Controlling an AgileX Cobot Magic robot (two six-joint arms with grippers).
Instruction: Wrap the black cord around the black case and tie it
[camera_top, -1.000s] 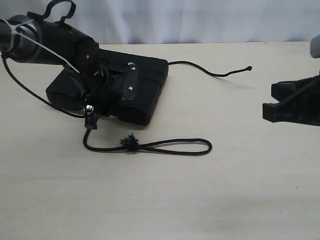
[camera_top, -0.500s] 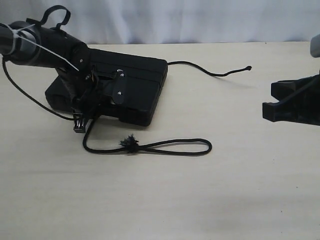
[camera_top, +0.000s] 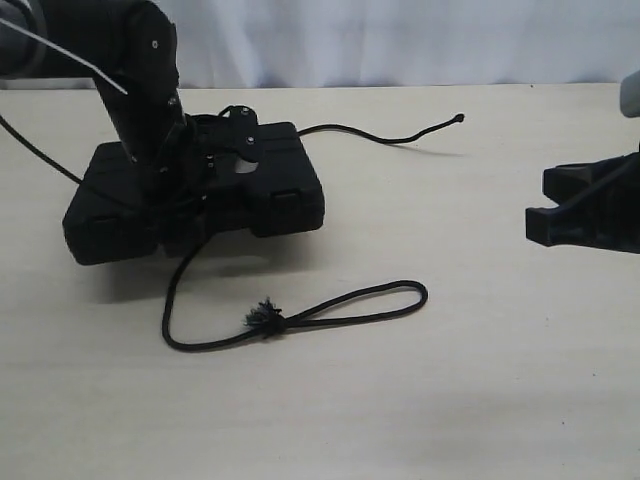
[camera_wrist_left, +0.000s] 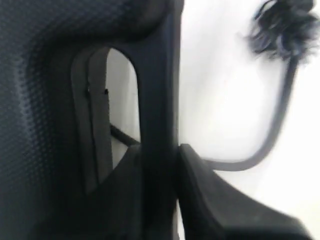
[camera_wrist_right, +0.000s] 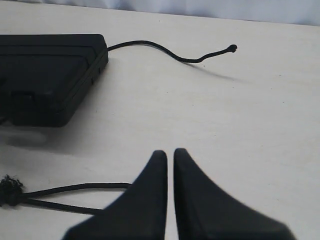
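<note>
The left claw (camera_wrist_left: 159, 150) is clamped on the black case (camera_top: 288, 188) at its cut-out handle, and the case is held up off the worktop at the back left. The black cord (camera_top: 265, 318) trails from the case's near side into a loop near the middle. The right claw (camera_wrist_right: 170, 152), its fingers pressed together, stands at the right, well apart from both.

Looks bright and evenly lit from above across the pale table (camera_top: 480, 400). Throws a soft shadow under the case (camera_top: 285, 200) toward 6 o'clock, a thin one along the cord (camera_top: 265, 318). Left wrist view blurs badly, bleaches to white; knot (camera_wrist_left: 280, 25) smears at 1 o'clock. Right wrist view stays clear.
</note>
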